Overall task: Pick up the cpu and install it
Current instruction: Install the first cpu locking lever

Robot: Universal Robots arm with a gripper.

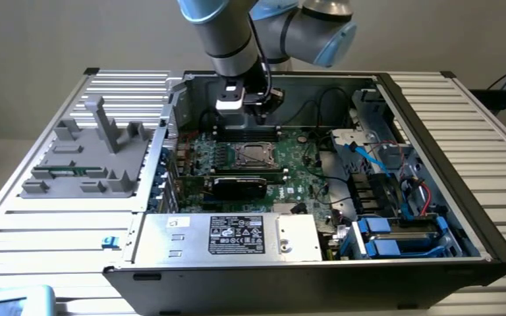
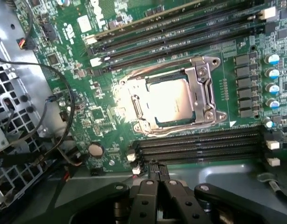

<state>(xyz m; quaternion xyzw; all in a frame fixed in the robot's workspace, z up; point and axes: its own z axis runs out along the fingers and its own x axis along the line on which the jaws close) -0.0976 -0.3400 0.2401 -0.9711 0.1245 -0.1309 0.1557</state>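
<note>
cpu (image 2: 173, 101) seated flat in socket (image 2: 167, 97), mid-motherboard (image 2: 110, 140) | gripper (image 2: 157, 186) above, apart from it | jaws together, empty

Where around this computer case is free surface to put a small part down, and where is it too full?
Free: the slatted table on the exterior view's left, in front of the grey fixture, and the slats on the right of the case. Crowded: inside the case, the motherboard around the cpu, beside cables.
</note>
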